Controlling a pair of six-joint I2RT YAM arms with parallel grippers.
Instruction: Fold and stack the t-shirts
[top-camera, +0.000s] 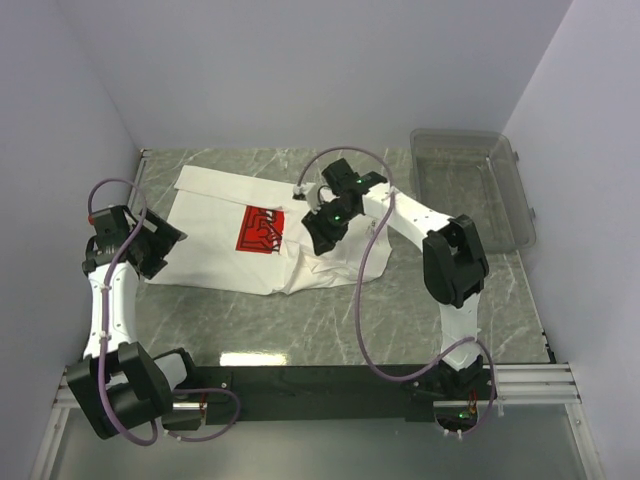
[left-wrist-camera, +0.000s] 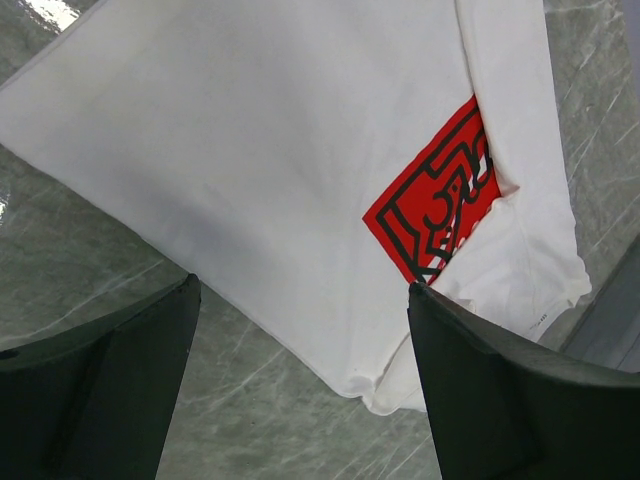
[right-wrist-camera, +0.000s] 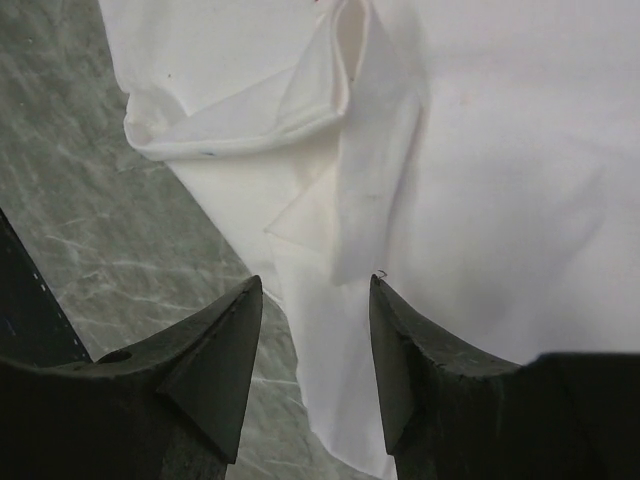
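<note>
Grey marbled desk (top-camera: 300, 320), overlaid by a part-folded white t-shirt (top-camera: 215, 215); left gripper (left-wrist-camera: 302, 290) and right gripper (right-wrist-camera: 315, 282) were held open, empty; folds could be dragged askew by a shallow pinch.

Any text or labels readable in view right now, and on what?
Red print on the t-shirt: stylised lettering, partly covered by a fold, not legible.
Tiny mark near the shirt's hem: too small to read.
Clear bin: no label visible.
Nothing can be quoted.
</note>
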